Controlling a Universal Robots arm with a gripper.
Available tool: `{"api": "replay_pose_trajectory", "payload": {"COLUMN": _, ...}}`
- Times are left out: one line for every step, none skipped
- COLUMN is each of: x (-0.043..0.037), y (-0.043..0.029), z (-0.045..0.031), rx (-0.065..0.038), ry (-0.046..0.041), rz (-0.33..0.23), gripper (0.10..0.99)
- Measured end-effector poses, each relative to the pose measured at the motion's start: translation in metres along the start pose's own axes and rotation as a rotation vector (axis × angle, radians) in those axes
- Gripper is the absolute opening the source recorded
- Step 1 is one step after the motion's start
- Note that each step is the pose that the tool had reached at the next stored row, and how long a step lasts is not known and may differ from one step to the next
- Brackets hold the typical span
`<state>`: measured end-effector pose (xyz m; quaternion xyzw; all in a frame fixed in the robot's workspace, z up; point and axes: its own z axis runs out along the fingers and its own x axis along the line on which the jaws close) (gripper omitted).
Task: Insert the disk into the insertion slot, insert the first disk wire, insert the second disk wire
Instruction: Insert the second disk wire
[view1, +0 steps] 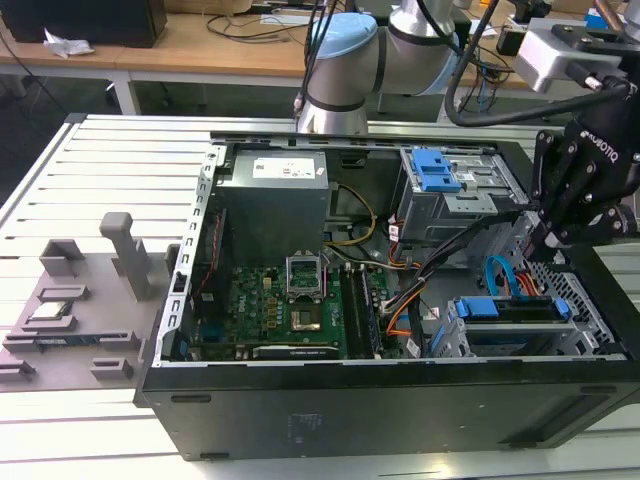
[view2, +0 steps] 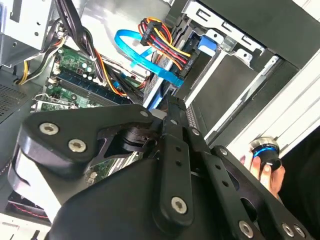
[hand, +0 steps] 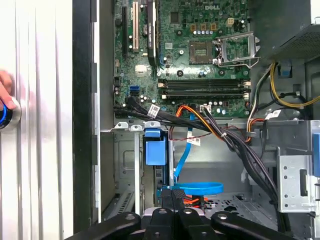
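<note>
The disk (view1: 512, 310), silver-grey in its bright blue plastic frame, already sits in the insertion slot (view1: 470, 345), a low bay of grey perforated sheet metal. The gripper (hand: 172, 192), matte black with fingers pressed together, appears to pinch the end of a flat blue wire (hand: 200, 187) at the disk; wiring seems unfinished.

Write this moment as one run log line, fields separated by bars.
gripper: shut, at blue cable | disk: seated in insertion slot | stage: wire insertion
</note>
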<state>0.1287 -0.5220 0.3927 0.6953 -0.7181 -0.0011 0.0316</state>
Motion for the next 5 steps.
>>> {"api": "replay_pose_trajectory", "payload": {"x": 0.0000, "y": 0.0000, "z": 0.0000, "rx": 0.000, "ry": 0.0001, "rz": 0.000, "gripper": 0.106}}
{"api": "replay_pose_trajectory", "payload": {"x": 0.0000, "y": 0.0000, "z": -0.0002, "rx": 0.000, "ry": 0.0003, "rz": 0.000, "gripper": 0.106}}
{"api": "replay_pose_trajectory", "payload": {"x": 0.0000, "y": 0.0000, "z": -0.0002, "rx": 0.000, "ry": 0.0002, "rz": 0.000, "gripper": 0.106}}
{"api": "replay_pose_trajectory", "payload": {"x": 0.0000, "y": 0.0000, "z": -0.0002, "rx": 0.000, "ry": 0.0002, "rz": 0.000, "gripper": 0.106}}
{"api": "replay_pose_trajectory", "payload": {"x": 0.0000, "y": 0.0000, "z": -0.0002, "rx": 0.000, "ry": 0.0002, "rz": 0.000, "gripper": 0.106}}
